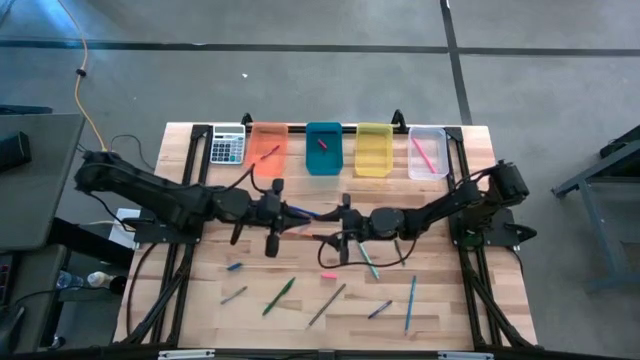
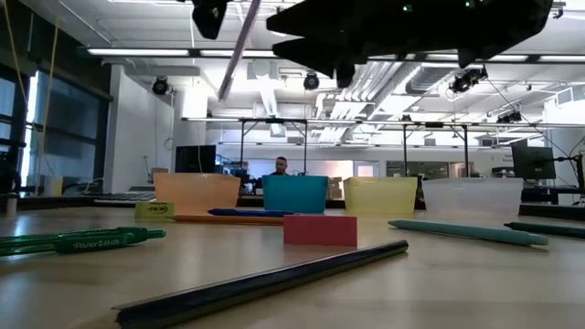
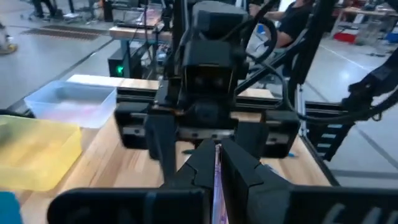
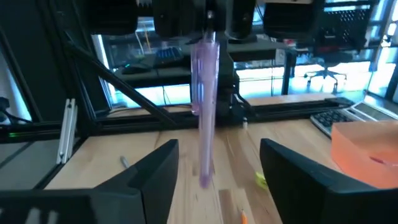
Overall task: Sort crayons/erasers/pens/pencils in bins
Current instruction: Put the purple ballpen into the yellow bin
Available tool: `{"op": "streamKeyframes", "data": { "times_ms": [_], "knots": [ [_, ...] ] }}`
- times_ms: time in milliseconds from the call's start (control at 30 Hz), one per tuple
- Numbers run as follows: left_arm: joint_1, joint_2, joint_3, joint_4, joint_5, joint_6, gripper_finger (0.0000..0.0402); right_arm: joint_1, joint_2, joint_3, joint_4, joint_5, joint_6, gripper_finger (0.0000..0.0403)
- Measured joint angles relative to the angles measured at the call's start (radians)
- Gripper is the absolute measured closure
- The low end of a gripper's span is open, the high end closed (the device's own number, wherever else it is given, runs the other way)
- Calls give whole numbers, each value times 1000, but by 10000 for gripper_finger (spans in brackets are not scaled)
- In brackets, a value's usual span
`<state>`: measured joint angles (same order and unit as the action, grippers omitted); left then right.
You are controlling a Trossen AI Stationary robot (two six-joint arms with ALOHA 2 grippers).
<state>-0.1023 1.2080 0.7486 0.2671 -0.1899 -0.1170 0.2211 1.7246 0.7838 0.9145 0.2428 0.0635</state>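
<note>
Right wrist view: a translucent purple pen (image 4: 204, 112) hangs between the two arms above the counter (image 1: 300, 310), its top pinched in the closed jaws of the left gripper (image 3: 216, 163). The right gripper (image 4: 217, 177) faces it with jaws spread wide and holding nothing. The pen's long axis runs nearly vertical, its lower end dangling just ahead of the right jaws' gap. It looks slim, glossy and see-through. Judging by the hold, the left arm hands it over to the right gripper.
</note>
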Motion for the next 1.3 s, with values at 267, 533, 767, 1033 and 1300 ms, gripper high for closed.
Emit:
{"op": "streamKeyframes", "data": {
  "times_ms": [267,533,767,1033,1300],
  "knots": [
    [26,41,0,61,57,17,401,1,79,61,41,-11,-45,181],
    [25,57,0,79,69,28,401,1,85,92,9,-9,-63,203],
    [25,57,0,78,68,34,401,0,86,94,-4,-8,-44,287],
    [25,53,0,73,66,42,387,0,86,94,-6,-7,-45,383],
    [61,-8,0,57,91,61,334,-7,85,94,-51,64,-44,380]
  ]
}}
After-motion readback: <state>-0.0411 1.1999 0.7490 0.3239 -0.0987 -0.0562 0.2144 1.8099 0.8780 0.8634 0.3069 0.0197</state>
